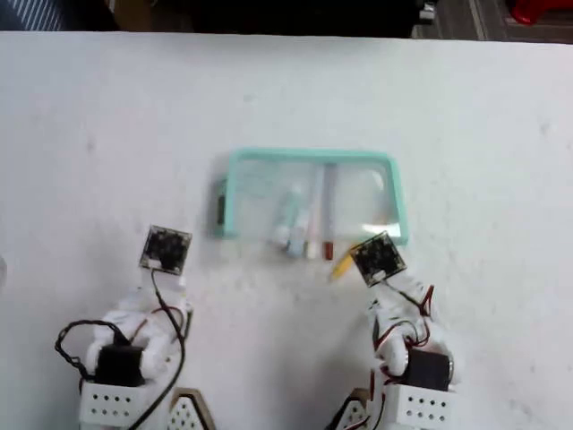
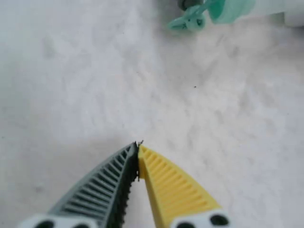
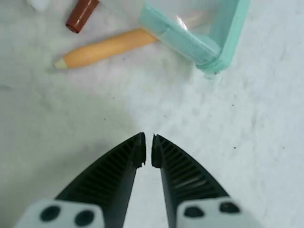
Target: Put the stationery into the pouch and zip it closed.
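The left pincer [image 2: 138,146] is closed, holding nothing, above the white worktop [image 2: 71,85], apart from the green zip pull [image 2: 187,21]. The transparent pouch with mint-green border [image 1: 313,158] lies at mid-worktop, and pens stick out from its near edge. The right pincer [image 3: 147,145] is almost closed, with nothing in it. Its wrist view shows the orange pencil [image 3: 107,47] lying beside the pouch corner.

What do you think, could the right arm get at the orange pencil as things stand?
Probably yes: the right gripper sits shut close to the orange pencil, with only bare table between them, though it would have to open first.
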You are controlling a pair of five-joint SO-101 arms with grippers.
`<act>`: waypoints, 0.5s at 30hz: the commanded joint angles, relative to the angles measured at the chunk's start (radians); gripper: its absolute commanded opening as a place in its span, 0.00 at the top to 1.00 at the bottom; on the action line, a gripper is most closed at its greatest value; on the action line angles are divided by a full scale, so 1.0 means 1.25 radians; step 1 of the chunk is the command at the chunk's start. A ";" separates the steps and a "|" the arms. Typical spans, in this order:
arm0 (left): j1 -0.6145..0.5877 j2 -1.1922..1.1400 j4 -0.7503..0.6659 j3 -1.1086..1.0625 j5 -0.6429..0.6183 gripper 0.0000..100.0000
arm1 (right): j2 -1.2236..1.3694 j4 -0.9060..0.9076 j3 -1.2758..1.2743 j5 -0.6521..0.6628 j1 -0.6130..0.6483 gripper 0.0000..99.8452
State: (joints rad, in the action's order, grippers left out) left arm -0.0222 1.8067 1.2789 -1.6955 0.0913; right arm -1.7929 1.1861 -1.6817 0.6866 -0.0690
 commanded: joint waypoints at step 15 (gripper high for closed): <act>0.001 0.006 -0.017 0.001 -0.002 0.98 | -0.004 -0.021 -0.007 0.012 0.008 0.97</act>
State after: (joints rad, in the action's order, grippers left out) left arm -0.0222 1.8067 1.2789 -1.6955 0.0913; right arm -1.7929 1.1861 -1.6817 0.6866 -0.0690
